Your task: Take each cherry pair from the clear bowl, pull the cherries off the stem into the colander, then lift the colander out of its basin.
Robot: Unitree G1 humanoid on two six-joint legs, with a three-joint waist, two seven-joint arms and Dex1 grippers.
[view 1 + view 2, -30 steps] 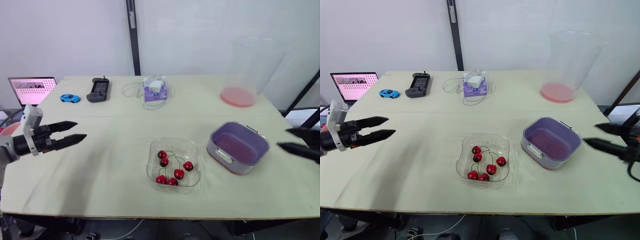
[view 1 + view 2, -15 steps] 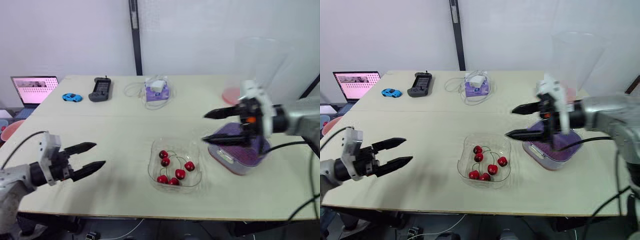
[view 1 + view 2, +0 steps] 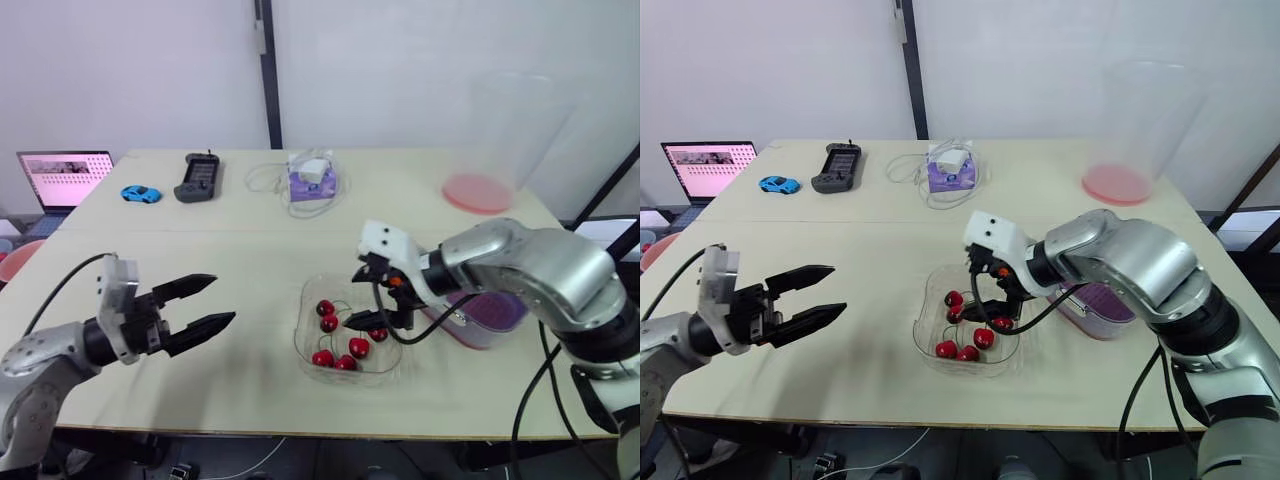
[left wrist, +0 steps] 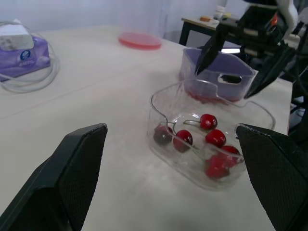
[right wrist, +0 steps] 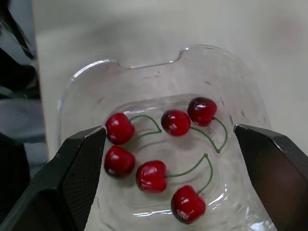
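Right hand [image 3: 351,298] spread above clear bowl [image 3: 345,379], colander [image 3: 497,306] just beside

Both head views look forward and down from the near edge of the table [image 3: 230,230] and cover its whole top from slightly offset positions. The left wrist view looks low across the table toward the clear bowl [image 4: 166,90] from one side. The right wrist view looks down into the same bowl from close above, and all four views share the cherries [image 5: 175,122].
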